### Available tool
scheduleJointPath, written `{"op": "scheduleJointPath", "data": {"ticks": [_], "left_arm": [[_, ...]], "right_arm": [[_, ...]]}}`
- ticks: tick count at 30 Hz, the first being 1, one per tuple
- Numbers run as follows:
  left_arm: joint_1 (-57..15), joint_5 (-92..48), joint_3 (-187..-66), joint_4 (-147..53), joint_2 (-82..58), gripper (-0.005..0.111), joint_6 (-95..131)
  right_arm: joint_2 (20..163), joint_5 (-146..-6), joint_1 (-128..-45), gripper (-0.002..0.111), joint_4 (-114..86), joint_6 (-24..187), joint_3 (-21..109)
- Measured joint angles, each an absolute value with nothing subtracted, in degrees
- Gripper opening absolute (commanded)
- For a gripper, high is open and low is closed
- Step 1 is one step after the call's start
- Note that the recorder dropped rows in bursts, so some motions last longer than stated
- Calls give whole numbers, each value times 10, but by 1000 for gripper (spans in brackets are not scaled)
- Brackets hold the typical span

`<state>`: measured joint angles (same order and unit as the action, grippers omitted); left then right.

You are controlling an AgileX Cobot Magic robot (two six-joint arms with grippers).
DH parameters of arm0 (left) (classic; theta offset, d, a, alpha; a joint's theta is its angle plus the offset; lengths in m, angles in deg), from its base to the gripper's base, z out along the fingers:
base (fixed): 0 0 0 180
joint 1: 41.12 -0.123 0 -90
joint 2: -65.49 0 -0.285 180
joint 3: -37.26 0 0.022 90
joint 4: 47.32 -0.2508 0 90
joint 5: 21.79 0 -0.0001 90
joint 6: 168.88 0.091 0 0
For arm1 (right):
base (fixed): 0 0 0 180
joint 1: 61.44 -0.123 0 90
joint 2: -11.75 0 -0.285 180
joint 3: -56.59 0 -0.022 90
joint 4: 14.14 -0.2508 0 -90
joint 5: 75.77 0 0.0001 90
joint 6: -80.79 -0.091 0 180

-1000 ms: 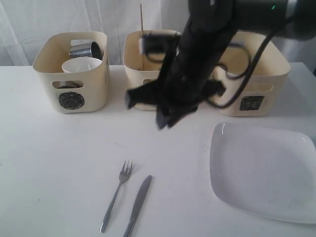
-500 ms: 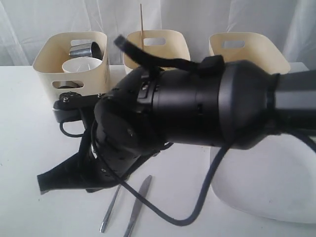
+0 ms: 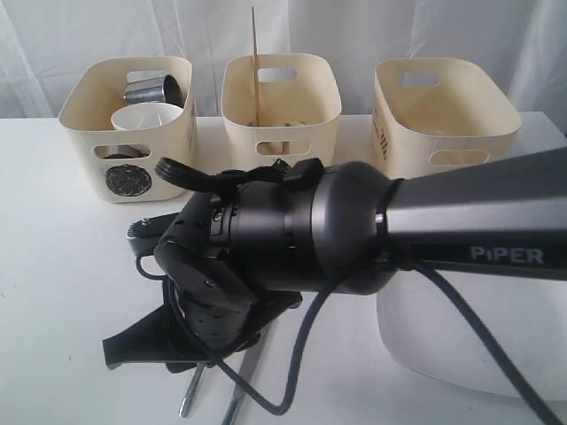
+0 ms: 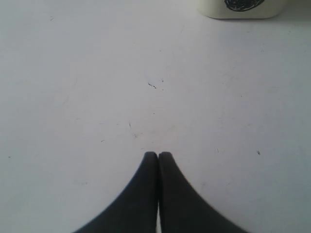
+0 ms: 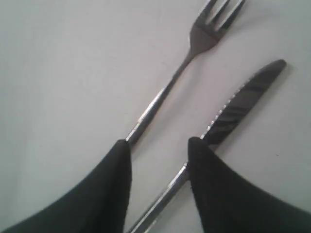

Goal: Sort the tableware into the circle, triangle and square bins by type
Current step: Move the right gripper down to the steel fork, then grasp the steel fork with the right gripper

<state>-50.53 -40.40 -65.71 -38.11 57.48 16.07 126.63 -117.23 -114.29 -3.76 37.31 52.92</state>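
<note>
While mug (image 3: 149, 89), bowl (image 3: 142, 117) and chopstick (image 3: 255, 53) already sit in bins (image 3: 84, 115), fork (image 5: 184, 63), knife (image 5: 243, 102) and plate (image 3: 425, 345) lie unsorted on the desk (image 3: 53, 266) — right fingers (image 5: 97, 194) spread over fork and knife, left fingers (image 4: 141, 194) pressed together.

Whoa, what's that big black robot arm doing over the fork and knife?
It is sorting tableware into three cream bins. The right gripper hangs open over the fork and knife, gripping neither. The left gripper is shut, empty, over the table. A steel mug and white bowl sit in the circle bin, a chopstick stands in the middle bin, and the white plate lies unsorted.
</note>
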Motion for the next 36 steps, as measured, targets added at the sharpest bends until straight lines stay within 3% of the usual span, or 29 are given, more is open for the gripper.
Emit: {"op": "scheduleJointPath", "data": {"ticks": [7, 36], "left_arm": [[-505, -404, -657, -381, 575, 0, 161], [-505, -404, -657, -381, 575, 0, 161]], "right_arm": [[1295, -1109, -1144, 46, -45, 372, 529], [1358, -1132, -1135, 46, 31, 369, 541]]}}
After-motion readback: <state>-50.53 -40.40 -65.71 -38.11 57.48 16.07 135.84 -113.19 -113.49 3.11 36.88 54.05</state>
